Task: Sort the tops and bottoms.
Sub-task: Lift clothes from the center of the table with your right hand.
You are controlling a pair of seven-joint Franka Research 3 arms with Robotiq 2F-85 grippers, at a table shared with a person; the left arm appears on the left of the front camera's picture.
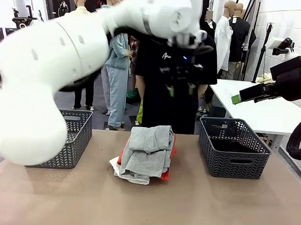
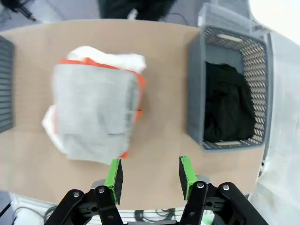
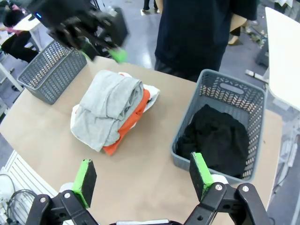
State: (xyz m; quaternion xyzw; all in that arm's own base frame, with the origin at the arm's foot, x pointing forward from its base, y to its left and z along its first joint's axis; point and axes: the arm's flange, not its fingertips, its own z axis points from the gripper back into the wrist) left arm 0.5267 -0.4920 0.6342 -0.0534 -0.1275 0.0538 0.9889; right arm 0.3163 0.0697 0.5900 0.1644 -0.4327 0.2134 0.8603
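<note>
The tops lie in one pile mid-table: a light grey top (image 1: pixel 148 149) uppermost, an orange top (image 3: pixel 129 126) under it and a white top (image 2: pixel 124 60) at the bottom. My left gripper (image 1: pixel 181 87) hangs open and empty high above the pile; in its wrist view the left gripper (image 2: pixel 150 178) frames bare table beside the grey top (image 2: pixel 91 112). My right gripper (image 1: pixel 240 96) is open and empty in the air at the right, above the right basket (image 1: pixel 233 150). A black garment (image 3: pixel 215 140) lies in that basket; I cannot tell if it is one of the bottoms.
A second grey basket (image 1: pixel 70 137) stands at the table's left. A person in a black T-shirt (image 1: pixel 157 92) stands at the far edge behind the pile. A white table (image 1: pixel 268 109) sits beyond the right basket.
</note>
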